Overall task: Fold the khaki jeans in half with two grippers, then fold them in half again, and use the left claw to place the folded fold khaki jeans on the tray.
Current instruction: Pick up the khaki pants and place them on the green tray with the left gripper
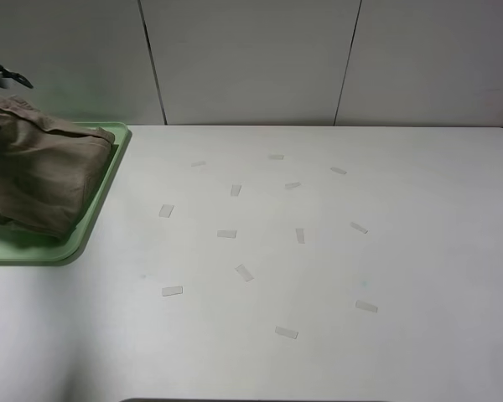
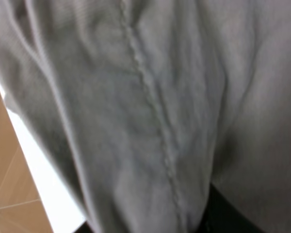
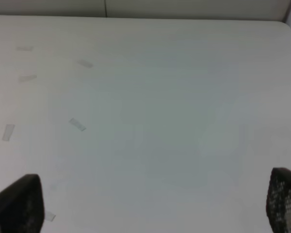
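Khaki jeans [image 1: 38, 172]: you see them folded, lying on the tray [image 1: 109, 180].
Left pincer: partly hidden by cloth; pressed nearly together.
Right pincer [image 3: 150, 204]: spread wide over the bare desk [image 1: 318, 251].

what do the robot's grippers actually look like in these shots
Little shows. The right gripper has two black fingertips, one with a fine dotted grip texture. Of the left gripper, a black claw tip with a pale glint shows at the overhead frame's edge, and black parts of its fingers at the bottom of the left wrist view. No cables or markings visible.
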`<control>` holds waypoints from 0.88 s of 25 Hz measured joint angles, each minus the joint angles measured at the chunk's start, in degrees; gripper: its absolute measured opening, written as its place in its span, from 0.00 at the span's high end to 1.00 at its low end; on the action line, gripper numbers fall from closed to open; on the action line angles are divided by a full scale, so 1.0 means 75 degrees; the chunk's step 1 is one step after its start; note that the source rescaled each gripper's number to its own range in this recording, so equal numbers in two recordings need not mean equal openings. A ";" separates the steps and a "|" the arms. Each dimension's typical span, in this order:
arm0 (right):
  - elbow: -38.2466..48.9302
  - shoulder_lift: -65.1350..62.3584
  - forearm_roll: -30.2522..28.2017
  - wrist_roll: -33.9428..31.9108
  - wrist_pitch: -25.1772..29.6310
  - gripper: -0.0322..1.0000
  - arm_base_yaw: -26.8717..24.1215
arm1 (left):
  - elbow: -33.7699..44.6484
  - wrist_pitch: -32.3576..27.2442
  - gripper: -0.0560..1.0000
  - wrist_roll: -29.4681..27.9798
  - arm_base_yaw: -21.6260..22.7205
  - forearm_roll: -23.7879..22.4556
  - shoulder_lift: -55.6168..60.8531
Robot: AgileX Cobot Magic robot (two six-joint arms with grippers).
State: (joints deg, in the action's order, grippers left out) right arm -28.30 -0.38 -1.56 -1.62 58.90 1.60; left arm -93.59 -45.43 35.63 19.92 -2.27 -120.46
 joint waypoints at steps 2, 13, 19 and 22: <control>0.0000 0.0000 0.0000 0.0000 0.0000 0.00 0.0000 | 0.0000 0.0022 0.85 0.0003 0.0000 0.0057 0.0000; 0.0000 0.0000 0.0000 0.0000 0.0000 0.00 0.0000 | 0.0000 0.0040 0.79 0.0025 0.0014 0.0462 0.0000; 0.0000 0.0000 0.0000 0.0000 0.0000 0.00 0.0000 | 0.0000 0.0205 0.08 -0.0005 0.0014 0.0670 0.0000; 0.0000 0.0000 0.0000 0.0000 0.0000 0.00 0.0000 | 0.0000 0.0205 0.02 -0.0005 0.0014 0.0672 0.0007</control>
State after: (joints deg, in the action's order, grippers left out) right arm -28.30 -0.38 -1.56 -1.62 58.90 1.60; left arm -93.59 -43.89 35.59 20.02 2.77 -120.41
